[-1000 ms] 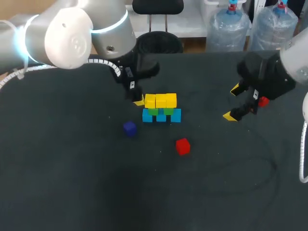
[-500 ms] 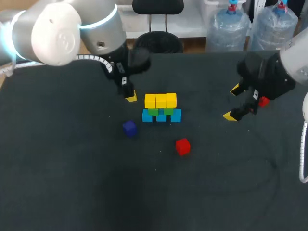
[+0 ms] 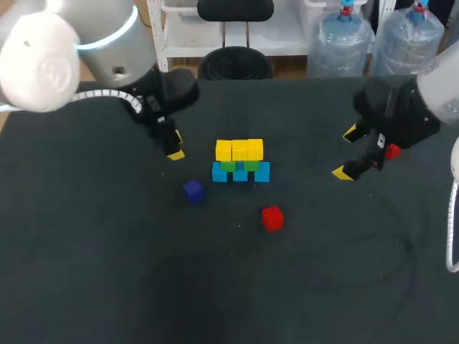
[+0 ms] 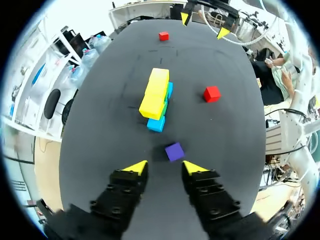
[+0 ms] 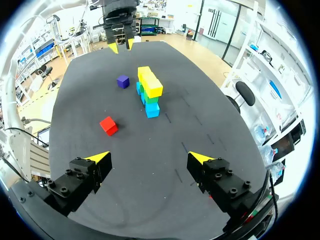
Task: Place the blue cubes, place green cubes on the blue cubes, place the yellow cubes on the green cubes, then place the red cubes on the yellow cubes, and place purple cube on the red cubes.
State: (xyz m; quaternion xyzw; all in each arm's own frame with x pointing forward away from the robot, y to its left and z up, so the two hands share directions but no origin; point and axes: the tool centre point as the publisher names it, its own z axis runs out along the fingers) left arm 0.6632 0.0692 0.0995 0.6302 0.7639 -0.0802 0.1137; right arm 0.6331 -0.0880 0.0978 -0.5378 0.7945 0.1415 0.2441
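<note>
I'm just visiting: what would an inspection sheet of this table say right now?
Surface: dark table.
Job's things: yellow cubes on green cubes on blue cubes; purple cube and red cube loose nearby; second red cube by right pincer.
Clutter: nothing seen.
Pincers: left pincer open, empty; right pincer open, empty.
Cables: white cable along left arm.
Surroundings: nothing seen reaching over the table.

left hand (image 4: 164, 167): angled downward, spread apart | right hand (image 5: 150, 158): angled downward, spread wide
</note>
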